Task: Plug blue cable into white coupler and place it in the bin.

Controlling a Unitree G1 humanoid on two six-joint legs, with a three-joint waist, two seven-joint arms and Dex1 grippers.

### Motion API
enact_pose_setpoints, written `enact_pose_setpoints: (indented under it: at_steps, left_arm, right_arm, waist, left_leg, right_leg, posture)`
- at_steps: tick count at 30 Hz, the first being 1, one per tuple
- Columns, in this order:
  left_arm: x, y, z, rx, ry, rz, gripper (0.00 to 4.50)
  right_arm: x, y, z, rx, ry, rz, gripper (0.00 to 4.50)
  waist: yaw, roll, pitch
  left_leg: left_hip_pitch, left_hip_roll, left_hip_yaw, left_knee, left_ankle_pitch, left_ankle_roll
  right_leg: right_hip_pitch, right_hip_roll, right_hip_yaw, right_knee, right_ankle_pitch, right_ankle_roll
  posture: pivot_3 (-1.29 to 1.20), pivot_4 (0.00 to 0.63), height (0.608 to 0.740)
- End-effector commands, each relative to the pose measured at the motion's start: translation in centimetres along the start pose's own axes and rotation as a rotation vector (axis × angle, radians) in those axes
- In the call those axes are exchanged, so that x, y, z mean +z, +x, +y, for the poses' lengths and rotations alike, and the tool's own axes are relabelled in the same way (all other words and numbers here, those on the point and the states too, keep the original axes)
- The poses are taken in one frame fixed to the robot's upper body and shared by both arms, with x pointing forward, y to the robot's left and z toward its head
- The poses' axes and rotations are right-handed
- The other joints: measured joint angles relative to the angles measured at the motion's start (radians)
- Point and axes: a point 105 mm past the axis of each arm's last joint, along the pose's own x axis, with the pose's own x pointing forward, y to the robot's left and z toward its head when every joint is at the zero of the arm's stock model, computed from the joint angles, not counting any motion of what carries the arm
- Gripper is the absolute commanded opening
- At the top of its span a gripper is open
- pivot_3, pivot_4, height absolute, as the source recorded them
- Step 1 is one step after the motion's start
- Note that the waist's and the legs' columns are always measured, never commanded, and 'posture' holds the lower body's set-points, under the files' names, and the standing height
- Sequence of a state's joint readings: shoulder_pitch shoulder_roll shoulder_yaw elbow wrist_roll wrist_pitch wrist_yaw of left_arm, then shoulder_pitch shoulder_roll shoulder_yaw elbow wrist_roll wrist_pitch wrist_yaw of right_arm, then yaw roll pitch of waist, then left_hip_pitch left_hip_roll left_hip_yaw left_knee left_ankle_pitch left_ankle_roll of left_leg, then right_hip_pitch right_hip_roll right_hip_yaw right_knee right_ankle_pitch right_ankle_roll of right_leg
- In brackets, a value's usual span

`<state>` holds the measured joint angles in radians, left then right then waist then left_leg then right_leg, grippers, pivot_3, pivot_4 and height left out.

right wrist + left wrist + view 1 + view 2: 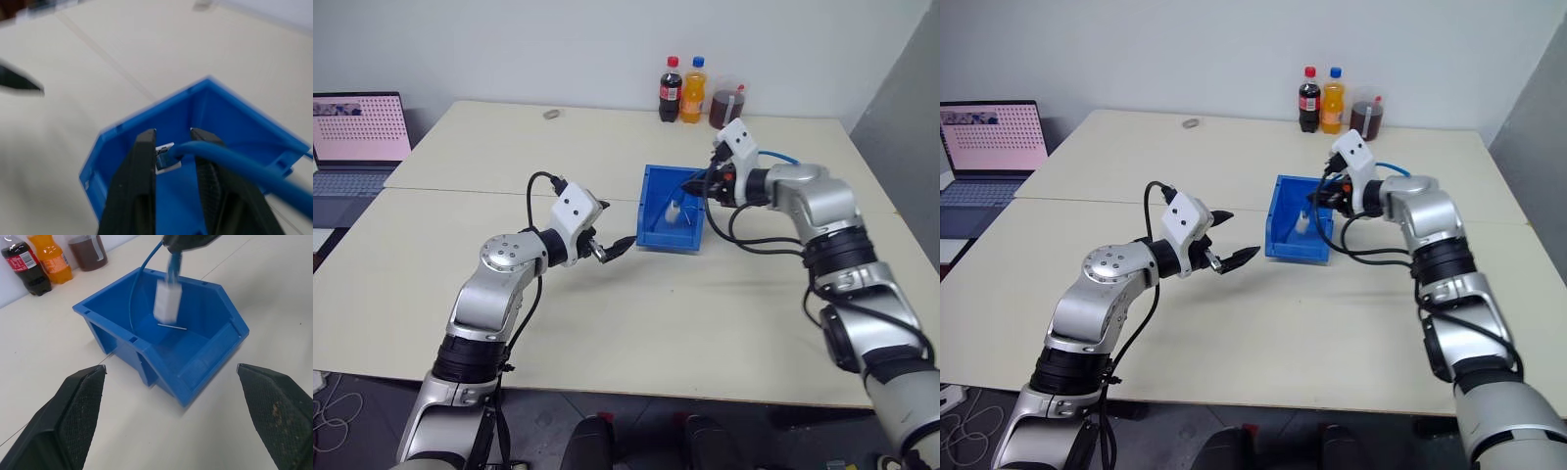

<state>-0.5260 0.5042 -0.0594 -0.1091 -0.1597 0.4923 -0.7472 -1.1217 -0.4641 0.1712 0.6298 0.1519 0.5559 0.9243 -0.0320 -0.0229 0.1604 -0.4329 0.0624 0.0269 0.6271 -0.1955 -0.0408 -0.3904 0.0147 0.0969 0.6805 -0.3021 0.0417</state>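
Note:
The bin point(658, 238) is bright blue and sits mid-table. My right gripper point(693, 186) hovers over its far side. Its fingers point(143, 166) stand slightly apart, and the blue cable point(234, 161) runs through the gap, resting against one finger. Below them the white coupler point(167, 302) hangs on the cable's plug over the inside of the bin point(210, 357). The cable point(783, 155) trails back over my right forearm. My left gripper point(612, 250) is wide open and empty, raised above the table just left of the bin and pointing at it.
Two soda bottles point(671, 90) and a jar of brown liquid point(726, 103) stand at the table's far edge. Further left on that edge is a small ring-like object point(551, 114). An open laptop point(357, 137) sits on a side table at far left.

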Motion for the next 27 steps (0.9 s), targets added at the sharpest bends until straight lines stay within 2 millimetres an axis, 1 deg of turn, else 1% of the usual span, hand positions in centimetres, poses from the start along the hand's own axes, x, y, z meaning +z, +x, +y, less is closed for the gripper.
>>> enact_pose_setpoints:
  at_steps: [1, 4, 5, 6, 7, 8, 9, 10, 14, 15, 17, 19, 22, 24, 27]
  left_arm:
    - [1.2, -0.5, 1.1, 0.036, 0.025, -0.033, 4.50]
    - [0.9, -0.9, 1.4, 0.024, -0.006, -0.023, 4.50]
    - [0.8, -1.1, 1.6, 0.023, -0.017, -0.020, 4.50]
    - [0.6, -1.3, 1.8, 0.023, -0.031, -0.016, 4.50]
    - [0.5, -1.5, 2.0, 0.018, -0.038, -0.012, 4.50]
    - [0.3, -1.7, 2.1, 0.014, -0.041, -0.009, 4.50]
    - [0.1, -1.9, 2.2, 0.012, -0.042, -0.004, 4.50]
    - [-0.2, -2.4, 2.5, 0.026, -0.036, 0.009, 4.50]
    - [-0.6, -4.0, 3.7, 0.103, -0.050, -0.010, 4.50]
    - [-0.7, -4.2, 3.9, 0.113, -0.055, -0.009, 4.50]
    - [-0.7, -4.6, 4.2, 0.143, -0.074, -0.027, 4.50]
    - [-0.8, -5.0, 4.4, 0.164, -0.103, -0.040, 4.50]
    - [-1.0, -5.2, 4.5, 0.171, -0.126, -0.038, 4.50]
    - [-1.1, -5.1, 4.4, 0.168, -0.137, -0.043, 4.50]
    - [-1.3, -5.0, 4.1, 0.142, -0.138, -0.037, 4.50]
  right_arm:
    - [-0.2, -2.1, -0.8, 0.066, -0.095, 0.077, 2.33]
    - [-1.5, -3.6, -0.9, 0.114, -0.151, 0.157, 3.03]
    - [-2.1, -4.2, -0.8, 0.139, -0.178, 0.189, 3.33]
    - [-2.7, -4.8, -0.5, 0.163, -0.195, 0.214, 3.47]
    - [-3.3, -5.4, -0.3, 0.185, -0.223, 0.240, 3.77]
    - [-3.8, -5.8, 0.0, 0.200, -0.241, 0.256, 3.96]
    - [-4.1, -6.4, 0.4, 0.210, -0.249, 0.254, 4.12]
    - [-4.0, -6.8, 1.0, 0.198, -0.239, 0.198, 4.45]
    - [-2.5, -8.4, 2.9, 0.054, -0.132, -0.083, 4.48]
    - [-2.4, -8.7, 3.4, 0.039, -0.107, -0.115, 4.48]
    - [-2.7, -9.4, 4.9, -0.023, -0.031, -0.197, 4.48]
    - [-3.1, -9.8, 6.2, -0.066, 0.021, -0.231, 4.48]
    - [-3.3, -9.9, 7.2, -0.087, 0.055, -0.235, 4.48]
    - [-3.2, -9.8, 7.3, -0.096, 0.066, -0.232, 4.48]
    - [-3.3, -9.5, 6.7, -0.116, 0.077, -0.214, 4.48]
  waist:
    - [0.002, 0.000, 0.000]
    - [0.001, 0.002, 0.002]
    - [0.000, 0.002, 0.002]
    - [0.000, 0.002, 0.002]
    - [0.000, 0.002, 0.002]
    - [0.000, 0.002, 0.002]
    - [0.000, 0.002, 0.002]
    - [0.000, 0.002, 0.002]
    - [-0.005, 0.002, 0.002]
    - [-0.006, 0.002, 0.002]
    - [-0.003, 0.002, 0.002]
    - [0.000, 0.002, 0.002]
    - [0.000, 0.002, 0.002]
    - [0.000, 0.002, 0.002]
    - [0.000, 0.002, 0.002]
  left_leg:
    - [0.000, 0.000, 0.000, 0.000, 0.000, 0.000]
    - [-0.001, 0.000, 0.000, 0.000, -0.001, -0.001]
    - [-0.001, 0.000, 0.001, 0.000, -0.001, -0.001]
    - [-0.001, 0.000, 0.000, 0.000, 0.000, -0.001]
    - [-0.001, 0.000, 0.000, 0.000, 0.000, -0.001]
    - [-0.001, 0.001, 0.000, 0.000, -0.001, -0.001]
    - [-0.001, 0.001, 0.000, 0.000, -0.001, -0.001]
    - [-0.001, 0.001, 0.000, 0.000, -0.001, -0.001]
    - [-0.001, 0.001, 0.000, 0.000, -0.001, -0.001]
    - [-0.001, 0.001, -0.001, 0.000, -0.001, -0.001]
    - [-0.001, 0.001, -0.001, 0.000, -0.001, -0.001]
    - [0.000, 0.001, -0.003, 0.001, -0.001, -0.001]
    - [0.000, 0.001, -0.003, 0.001, -0.001, -0.001]
    - [0.000, 0.000, -0.002, 0.001, -0.001, -0.001]
    - [0.000, 0.001, -0.002, 0.002, 0.000, -0.001]
  right_leg:
    - [0.000, 0.000, 0.000, 0.000, 0.000, 0.000]
    - [0.000, 0.000, 0.000, 0.000, 0.000, 0.000]
    - [-0.001, 0.000, 0.000, 0.000, 0.000, 0.000]
    - [-0.001, 0.000, 0.000, 0.000, 0.000, 0.000]
    - [-0.001, 0.000, 0.000, 0.000, 0.000, 0.000]
    - [-0.001, 0.000, 0.000, 0.000, 0.000, 0.000]
    - [-0.001, 0.001, 0.000, 0.000, 0.000, 0.000]
    - [-0.001, 0.001, 0.000, 0.000, 0.000, 0.000]
    - [-0.001, 0.001, 0.000, 0.001, 0.000, 0.000]
    - [-0.001, 0.001, 0.000, 0.002, -0.001, 0.000]
    - [-0.001, 0.001, 0.000, 0.002, 0.000, 0.000]
    - [0.001, 0.001, -0.002, 0.002, -0.001, 0.000]
    - [0.001, 0.000, -0.001, 0.002, -0.001, 0.001]
    - [0.001, 0.000, 0.000, 0.002, 0.000, 0.002]
    - [0.001, 0.000, 0.000, 0.001, -0.001, 0.002]
  posture:
    - [0.00, 0.150, 0.740]
    - [0.00, 0.150, 0.740]
    - [0.00, 0.150, 0.740]
    - [0.00, 0.150, 0.740]
    - [0.00, 0.150, 0.740]
    - [0.00, 0.150, 0.740]
    - [0.00, 0.150, 0.740]
    - [0.00, 0.150, 0.740]
    - [0.00, 0.150, 0.740]
    - [0.00, 0.150, 0.740]
    - [0.00, 0.150, 0.740]
    - [0.00, 0.150, 0.740]
    - [0.00, 0.150, 0.740]
    - [0.00, 0.150, 0.740]
    - [0.00, 0.150, 0.740]
